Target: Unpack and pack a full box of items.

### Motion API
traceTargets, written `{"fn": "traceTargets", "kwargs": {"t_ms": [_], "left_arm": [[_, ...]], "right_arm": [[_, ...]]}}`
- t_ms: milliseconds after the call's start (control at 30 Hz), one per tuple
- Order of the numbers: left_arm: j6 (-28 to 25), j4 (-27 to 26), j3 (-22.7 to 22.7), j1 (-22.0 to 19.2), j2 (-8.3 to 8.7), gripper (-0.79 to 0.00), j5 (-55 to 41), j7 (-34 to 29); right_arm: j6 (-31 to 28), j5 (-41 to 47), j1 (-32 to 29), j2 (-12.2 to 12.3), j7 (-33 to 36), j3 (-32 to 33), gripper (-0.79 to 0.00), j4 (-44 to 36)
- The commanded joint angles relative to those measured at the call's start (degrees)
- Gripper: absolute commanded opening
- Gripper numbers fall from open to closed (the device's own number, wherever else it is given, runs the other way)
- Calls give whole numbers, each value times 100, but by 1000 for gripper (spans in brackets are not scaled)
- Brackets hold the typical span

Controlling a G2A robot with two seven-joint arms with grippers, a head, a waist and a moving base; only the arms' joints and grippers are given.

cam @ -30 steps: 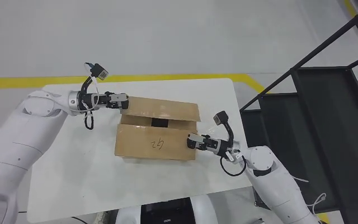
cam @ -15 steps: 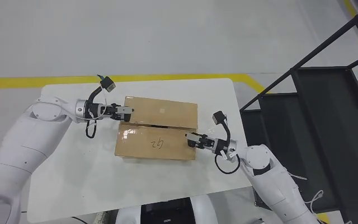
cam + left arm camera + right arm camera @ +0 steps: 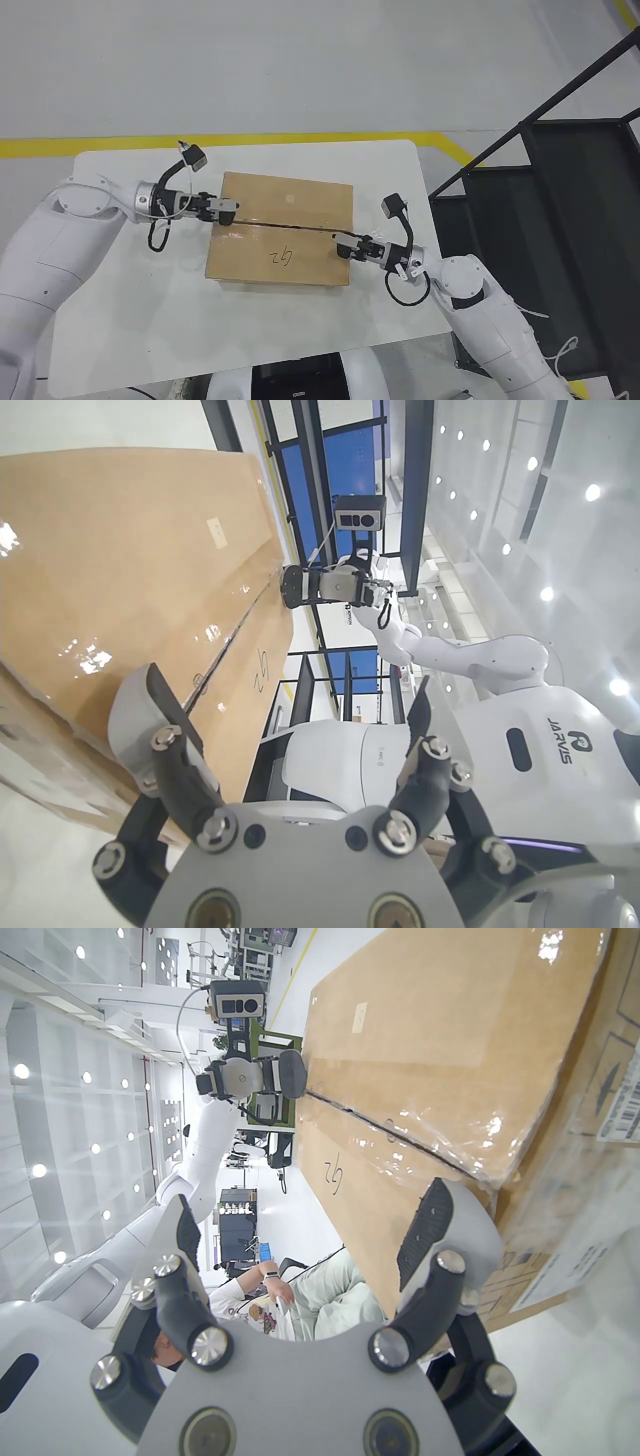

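Note:
A brown cardboard box lies on the white table with both top flaps flat and the taped seam closed; "42" is handwritten on the near flap. My left gripper is at the seam's left end, open, with one finger over the box top edge. My right gripper is at the seam's right end, open, with one finger against the box corner. Each wrist view shows the other gripper at the far end of the seam: right gripper, left gripper.
A black metal stair frame stands off the table's right side. Bare table surface lies left of and in front of the box. A yellow floor line runs behind the table.
The flaps, parted with a dark gap one second ago, now lie flat and meet at the seam. Both grippers have moved in along the seam's ends.

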Motion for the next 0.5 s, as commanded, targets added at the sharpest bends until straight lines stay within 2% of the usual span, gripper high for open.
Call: {"fn": "traceTargets", "kwargs": {"t_ms": [0,467], "left_arm": [[23,-35,-10,53,32,0,99,-22],[-155,51,-133,232,165,0,360,156]], "right_arm": [[-3,11,9,1,2,-3,0,-7],[-144,93,-249,59,-144,346,0,-362]]}}
